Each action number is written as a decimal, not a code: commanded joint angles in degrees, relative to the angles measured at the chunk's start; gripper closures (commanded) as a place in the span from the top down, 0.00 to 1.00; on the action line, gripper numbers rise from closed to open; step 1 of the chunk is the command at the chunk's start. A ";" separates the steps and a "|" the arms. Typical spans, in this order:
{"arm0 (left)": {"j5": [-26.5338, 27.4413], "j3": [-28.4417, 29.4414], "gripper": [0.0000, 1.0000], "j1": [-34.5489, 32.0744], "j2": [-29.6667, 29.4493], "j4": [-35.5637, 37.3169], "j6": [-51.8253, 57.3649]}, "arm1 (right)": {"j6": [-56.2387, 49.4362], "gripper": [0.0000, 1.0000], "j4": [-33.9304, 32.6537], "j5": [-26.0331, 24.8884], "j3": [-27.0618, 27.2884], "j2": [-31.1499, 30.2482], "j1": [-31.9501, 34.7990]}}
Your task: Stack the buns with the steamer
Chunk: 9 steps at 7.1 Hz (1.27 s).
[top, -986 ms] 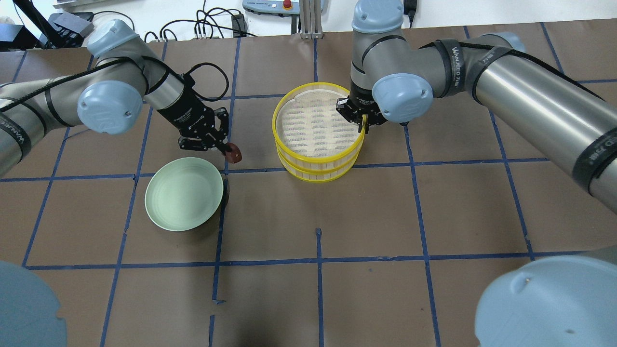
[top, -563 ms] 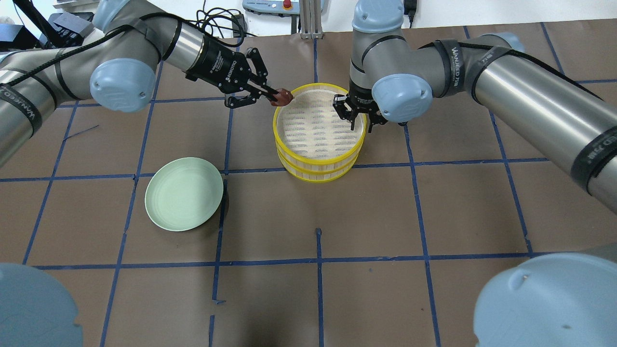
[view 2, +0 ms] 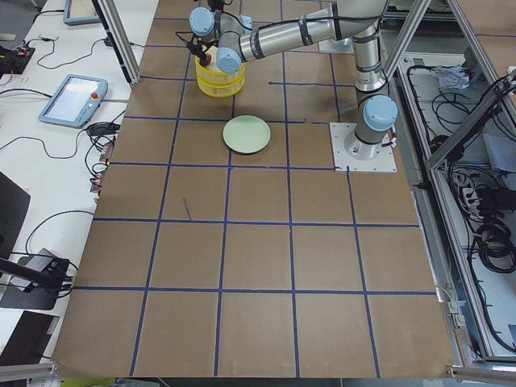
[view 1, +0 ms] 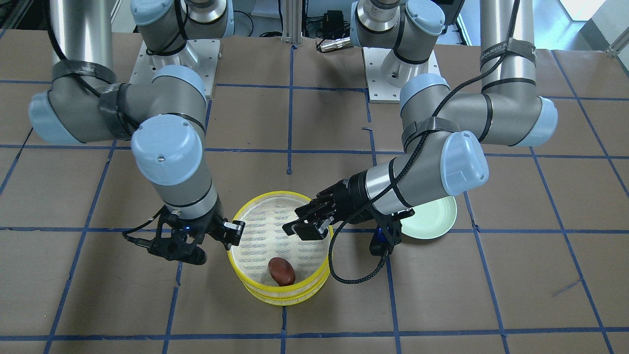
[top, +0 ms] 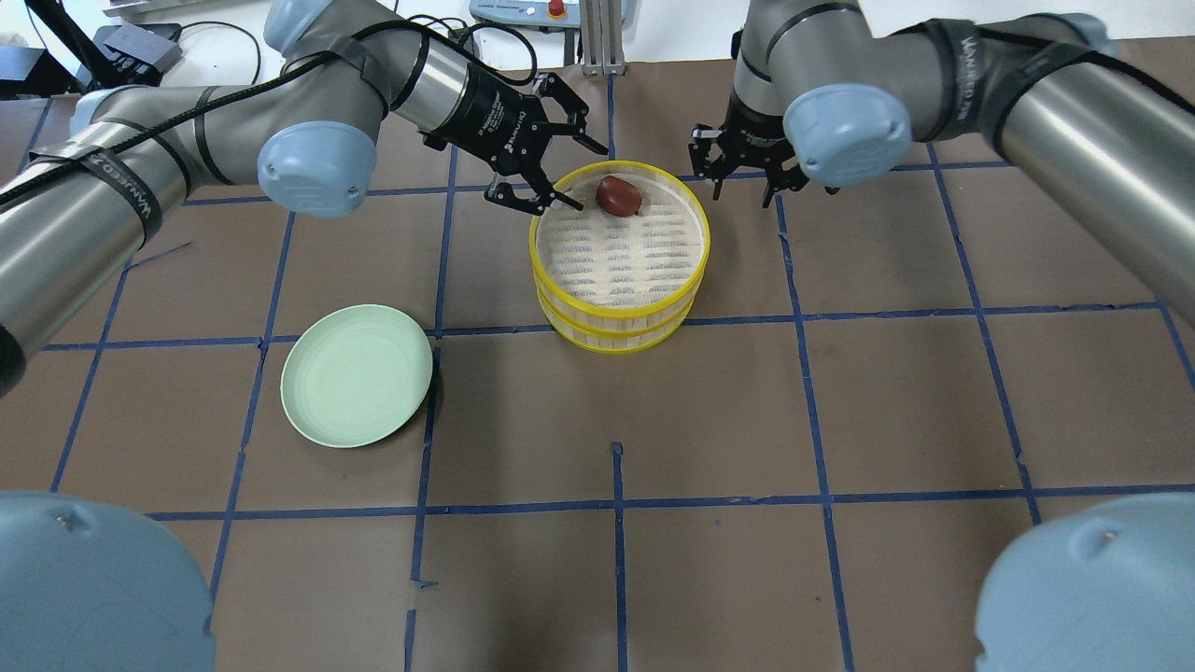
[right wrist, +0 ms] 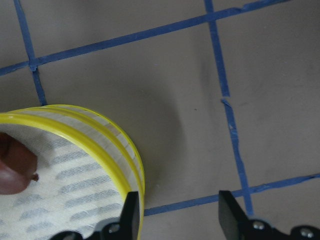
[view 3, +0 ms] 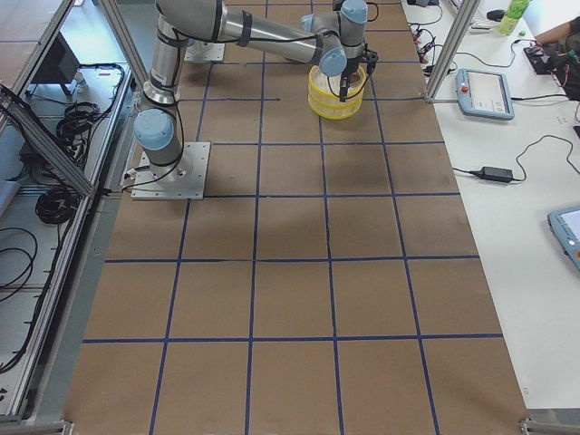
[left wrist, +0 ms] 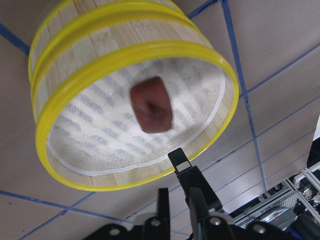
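Note:
A glossy reddish-brown bun (top: 618, 196) lies on the liner at the far side of the yellow-rimmed bamboo steamer (top: 616, 327). It also shows in the front view (view 1: 281, 271) and the left wrist view (left wrist: 151, 104). My left gripper (top: 583, 177) is open and empty, just left of the bun at the steamer's far-left rim. My right gripper (top: 744, 191) is open and empty, hanging off the steamer's far-right side; the right wrist view shows its fingers (right wrist: 131, 212) beside the rim. The white bun is not in view.
A pale green plate (top: 357, 375) lies empty on the brown table at the near left of the steamer. Blue tape lines grid the table. Cables and a pendant lie beyond the table's far edge.
My left gripper carried the reddish-brown bun from beside the plate to the steamer and let it go inside. My right gripper moved off the steamer's rim, away to the far right.

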 commanded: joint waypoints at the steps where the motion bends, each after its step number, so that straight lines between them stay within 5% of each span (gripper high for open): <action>1: 14.19 0.35 1.00 -0.52 4.08 -2.17 13.05 | -7.19 0.68 8.95 1.90 -0.60 -8.98 -5.14; 2: 19.03 0.44 0.99 -0.35 7.59 -7.59 21.03 | -8.43 0.69 14.21 2.51 -1.81 -13.03 -5.77; 4: 38.32 1.48 1.00 0.18 14.27 -19.80 40.53 | -9.49 0.76 26.70 1.99 -8.30 -16.84 -4.90; 6: 39.72 2.89 1.00 1.93 20.69 -32.70 42.63 | -14.81 0.83 27.36 -0.45 -7.20 -16.24 -5.07; 9: 40.08 2.99 1.00 3.79 23.00 -33.92 46.68 | -16.18 1.00 27.01 -3.46 -5.17 -16.76 -4.81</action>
